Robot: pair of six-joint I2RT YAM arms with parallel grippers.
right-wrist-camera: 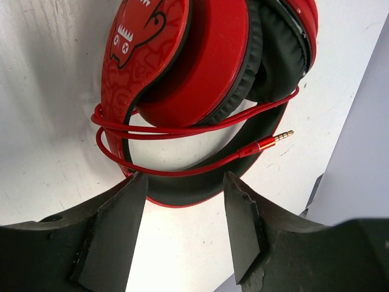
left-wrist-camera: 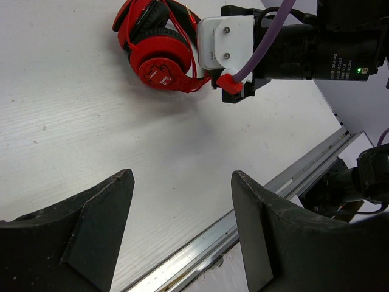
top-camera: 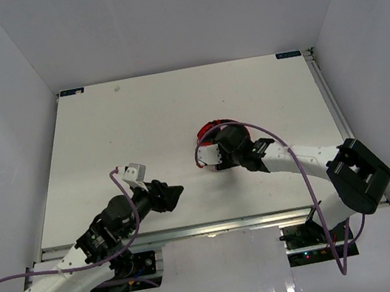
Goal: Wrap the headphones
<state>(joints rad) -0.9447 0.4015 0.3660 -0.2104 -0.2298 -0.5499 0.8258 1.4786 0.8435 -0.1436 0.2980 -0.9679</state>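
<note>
The red headphones [top-camera: 209, 128] lie folded on the white table, right of centre, mostly covered by my right wrist in the top view. In the right wrist view the earcups [right-wrist-camera: 200, 61] are stacked. The thin red cord [right-wrist-camera: 182, 131] loops around them, and its plug [right-wrist-camera: 267, 142] rests loose on the black headband. My right gripper [right-wrist-camera: 185, 176] is open and empty, its fingertips just short of the headband, touching nothing. My left gripper [top-camera: 176, 192] is open and empty, well to the left of the headphones [left-wrist-camera: 159, 61] and near the front edge.
The table's aluminium front rail [left-wrist-camera: 255, 201] runs just below my left gripper [left-wrist-camera: 182, 173]. Purple robot cables [top-camera: 285, 147] arch over my right arm. White walls enclose the table on three sides.
</note>
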